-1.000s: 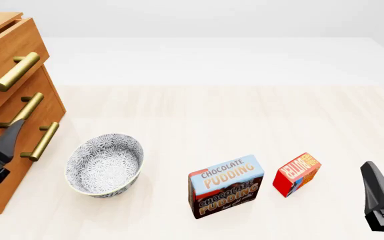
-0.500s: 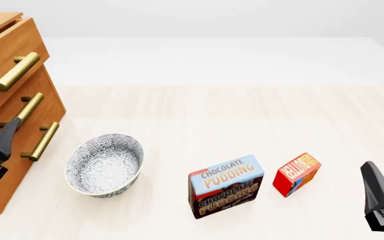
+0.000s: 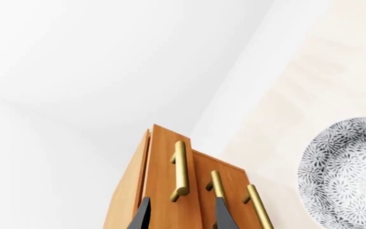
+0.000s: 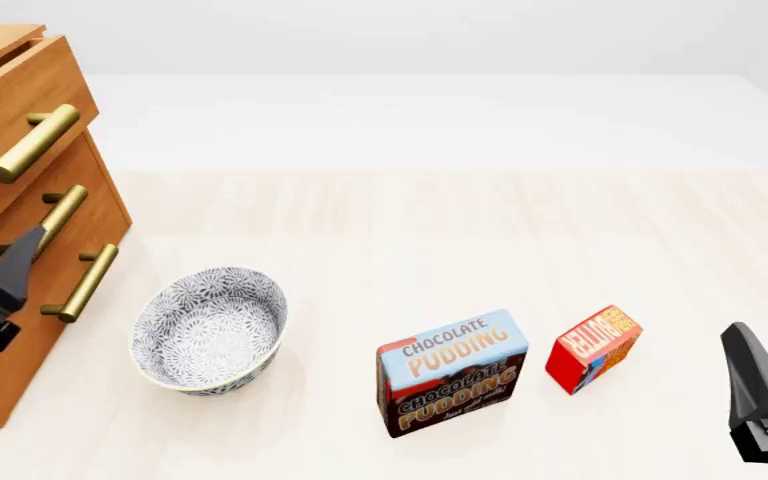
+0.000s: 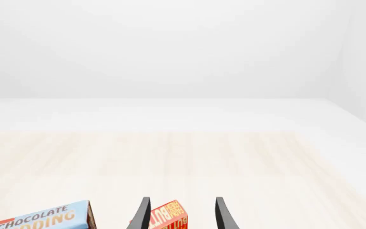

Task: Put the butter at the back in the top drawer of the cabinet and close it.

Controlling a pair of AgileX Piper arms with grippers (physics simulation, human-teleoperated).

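Butter: small red rectangular box with orange-yellow lettering (image 4: 594, 349) stands upright on the pale wood-grain desk (image 4: 491, 230), just beside the larger blue-and-brown "Chocolate Pudding" box (image 4: 452, 371), apart from it.
Likely handling: light, stiff carton, probably smooth-sided; squeeze across its two broad faces, mid-height, gently.
Right end effector (image 5: 180, 214): fingers parted, empty, the butter off to the left, not lined up between them.
Left end effector (image 3: 181, 217): fingers apart, holding nothing, near the light brown wooden three-drawer cabinet (image 4: 11, 230).
Top drawer (image 4: 11, 130): brass bar handle (image 4: 27, 142) untouched, front slightly proud.
Also present: patterned grey-white bowl (image 4: 211, 328).
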